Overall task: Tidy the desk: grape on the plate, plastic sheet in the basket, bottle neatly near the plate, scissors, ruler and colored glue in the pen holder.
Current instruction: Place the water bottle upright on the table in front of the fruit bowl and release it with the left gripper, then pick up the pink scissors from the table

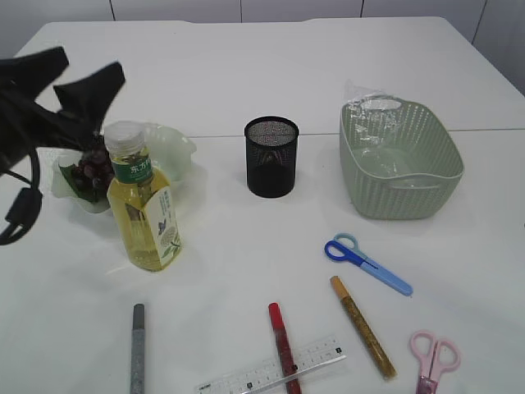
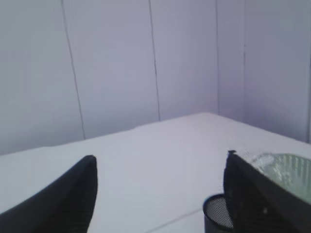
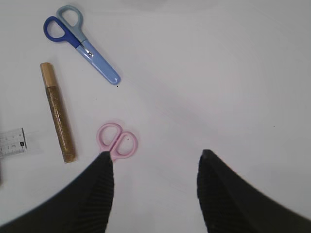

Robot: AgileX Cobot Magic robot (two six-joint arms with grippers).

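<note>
My left gripper point(image 1: 86, 74) hangs open above the far left of the table, over the dark grape point(image 1: 93, 171) on the pale plate point(image 1: 174, 148). The bottle point(image 1: 146, 205) of yellow tea stands upright in front of the plate. In the left wrist view the left gripper point(image 2: 161, 156) holds nothing. The right gripper point(image 3: 155, 155) is open and empty above bare table, its left finger over the blades of the pink scissors point(image 3: 116, 141). Blue scissors point(image 3: 82, 43), gold glue point(image 3: 57, 111) and the ruler point(image 3: 12, 142) lie to its left. The black pen holder point(image 1: 271, 156) stands mid-table.
The green basket point(image 1: 400, 160) sits at the right with the clear plastic sheet point(image 1: 369, 97) at its far rim. Red glue point(image 1: 284, 349) lies across the ruler point(image 1: 271, 373) and grey glue point(image 1: 137, 349) lies near the front edge. The right gripper is out of the exterior view.
</note>
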